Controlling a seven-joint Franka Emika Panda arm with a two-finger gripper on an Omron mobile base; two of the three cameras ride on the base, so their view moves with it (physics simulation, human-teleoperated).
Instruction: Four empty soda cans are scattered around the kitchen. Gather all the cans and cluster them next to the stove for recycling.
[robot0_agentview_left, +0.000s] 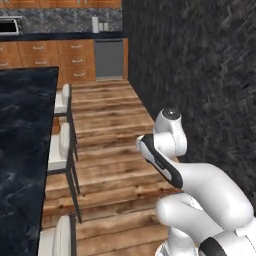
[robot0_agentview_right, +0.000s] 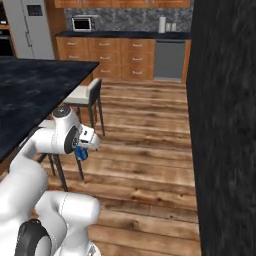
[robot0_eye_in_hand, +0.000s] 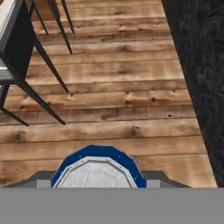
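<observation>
The gripper (robot0_agentview_right: 84, 150) is closed around a blue soda can (robot0_eye_in_hand: 98, 168); in the hand view the can's silvery top and blue rim sit between the two dark finger tips (robot0_eye_in_hand: 39, 178), directly above the wooden floor (robot0_eye_in_hand: 113, 87). In the right base view the blue soda can (robot0_agentview_right: 81, 154) hangs just below the hand, to the right of the black island countertop (robot0_agentview_right: 35, 85) and beside its edge. The arm (robot0_agentview_left: 170, 150) is folded close to the base, and in the left base view its wrist hides the hand. White-seated bar stools (robot0_agentview_left: 62, 145) stand along the right side of the island countertop; their dark legs (robot0_eye_in_hand: 43, 65) appear at the upper left of the hand view, well clear of the can. A dark textured wall (robot0_agentview_right: 225, 125) runs along the far side of the floor from the island countertop. Beyond the island countertop, on the back wall, are wooden drawer cabinets (robot0_agentview_right: 110, 57), a grey dishwasher panel (robot0_agentview_right: 169, 60), a small silver microwave (robot0_agentview_right: 82, 23) on the rear counter and a tall grey refrigerator (robot0_agentview_right: 32, 30) at the far left.
</observation>
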